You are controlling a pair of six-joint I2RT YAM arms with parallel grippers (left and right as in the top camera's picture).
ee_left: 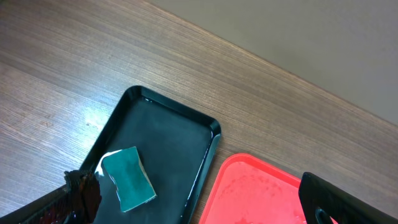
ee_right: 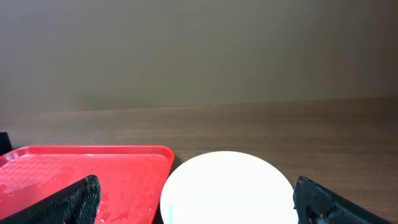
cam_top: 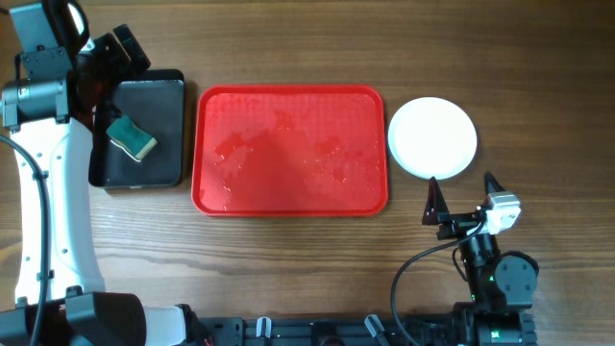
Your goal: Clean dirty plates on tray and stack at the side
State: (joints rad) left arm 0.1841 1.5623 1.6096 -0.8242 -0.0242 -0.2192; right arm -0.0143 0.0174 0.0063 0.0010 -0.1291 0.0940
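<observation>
- Wood-grain table (cam_top: 288, 279), plain wall behind; all positions are taken from the tray (cam_top: 288, 144).
- Tray: red and flat, at the middle of the table. No plate lies on it. Its surface shows wet patches and droplets.
- Plate (cam_top: 432, 137): cream-white and round, on the table just beside the tray's right short edge, near its far corner and clear of the rim. Only this top disc is visible, so whether other plates lie beneath it cannot be told.
- Black bin (cam_top: 159, 106): just off the tray's left short edge, with a green sponge (cam_top: 132, 137) inside it.
- Left gripper (ee_left: 198, 190): above the bin on the tray's left, fingers spread wide, holding nothing.
- Right gripper (cam_top: 461, 192): beyond the tray's near right corner, on the near side of the plate, jaws fully apart and empty, tips pointing at the plate.
- Judgement, progress: with the tray bare and the plate set at the side, the task looks at or near its end.
- Judgement, handling: the plate is probably rigid and fairly light. It is smooth and possibly damp, so slippery. The material cannot be told; treat it as breakable.
- Judgement, grip: take the rim at the near edge, one finger slid under the lip and one on top. A shallow rim gives little purchase, so the plate may skid across the table.
</observation>
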